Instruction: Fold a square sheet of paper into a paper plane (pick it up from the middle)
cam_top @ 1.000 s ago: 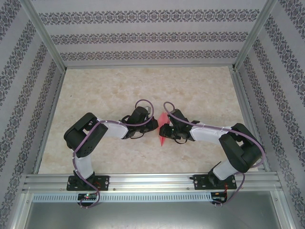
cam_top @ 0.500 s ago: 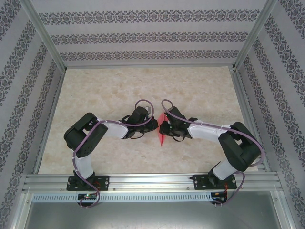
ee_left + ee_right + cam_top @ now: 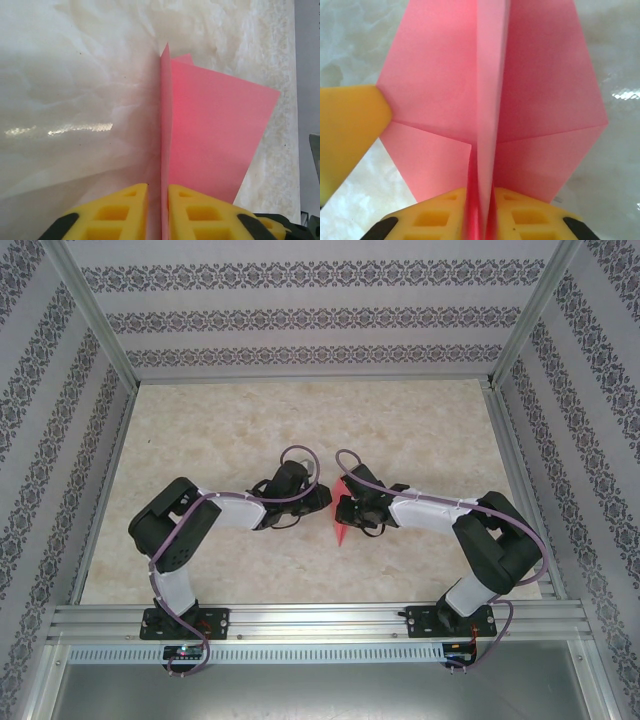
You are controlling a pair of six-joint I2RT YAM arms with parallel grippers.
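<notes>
Far left: the left arm (image 3: 235, 512), bent, reaching in toward the middle of the pale surface (image 3: 220, 430). At its end, the left fingers (image 3: 142, 200), yellow, with just a narrow gap. Right in that gap, a thin standing edge of the pink paper (image 3: 435, 80). Cannot tell if squeezed there or only touched. In the middle, between the 2 arms, the pink paper itself, folded, with 1 long crease up its middle and 2 flat flaps spread out to the sides. Looks like a thin red sliver from above, just between the 2 sets of fingers. In the right wrist view, 1 of the left fingers against the corner of a flap. Then the right fingers (image 3: 457, 205), yellow too, around the middle fold with a narrow gap left. Far right: the right arm (image 3: 430, 512), bent as well, reaching in toward the paper.
</notes>
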